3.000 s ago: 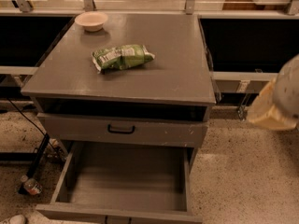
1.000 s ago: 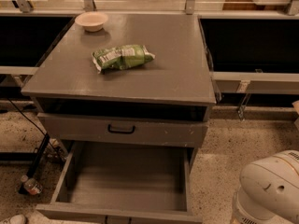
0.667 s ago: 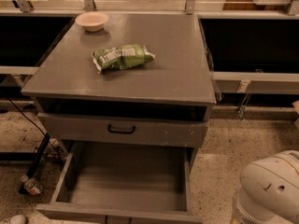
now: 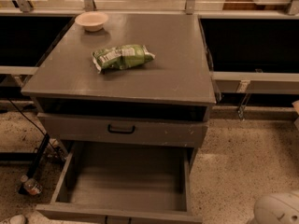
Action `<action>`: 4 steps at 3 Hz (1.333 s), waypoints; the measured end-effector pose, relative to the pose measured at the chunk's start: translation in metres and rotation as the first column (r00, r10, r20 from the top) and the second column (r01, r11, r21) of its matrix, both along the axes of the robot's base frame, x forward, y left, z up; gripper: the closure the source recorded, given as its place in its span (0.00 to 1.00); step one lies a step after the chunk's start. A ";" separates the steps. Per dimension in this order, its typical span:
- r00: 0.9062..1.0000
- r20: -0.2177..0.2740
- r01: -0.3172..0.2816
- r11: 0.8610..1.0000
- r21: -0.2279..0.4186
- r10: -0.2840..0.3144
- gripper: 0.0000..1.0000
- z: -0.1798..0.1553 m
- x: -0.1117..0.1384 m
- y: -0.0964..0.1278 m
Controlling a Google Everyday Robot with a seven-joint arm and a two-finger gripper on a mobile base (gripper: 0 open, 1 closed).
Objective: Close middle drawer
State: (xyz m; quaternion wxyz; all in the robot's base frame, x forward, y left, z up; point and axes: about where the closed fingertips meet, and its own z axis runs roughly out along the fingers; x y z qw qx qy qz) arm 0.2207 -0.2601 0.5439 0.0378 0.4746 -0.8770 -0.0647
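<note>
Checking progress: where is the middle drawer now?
Camera view, bottom centre: the middle drawer sits pulled out below the handled drawer; gripper out of view.

Nothing legible here, not a word. The green bag (image 4: 122, 56) lying on the counter (image 4: 177, 73) carries a pale printed patch, but the lettering is too blurred to read, so no brand and no number. The pincer is out of frame. Only a white rounded robot part (image 4: 275, 209) shows at the lower right corner, and the faint dark mark on it can't be read either.
</note>
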 end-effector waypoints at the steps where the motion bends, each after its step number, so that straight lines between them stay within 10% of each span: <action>1: 0.995 -0.100 0.012 1.000 0.011 -0.011 1.00 -0.040 -0.039 0.003; 4: 0.995 -0.099 0.041 0.995 0.091 -0.032 1.00 -0.059 -0.040 0.026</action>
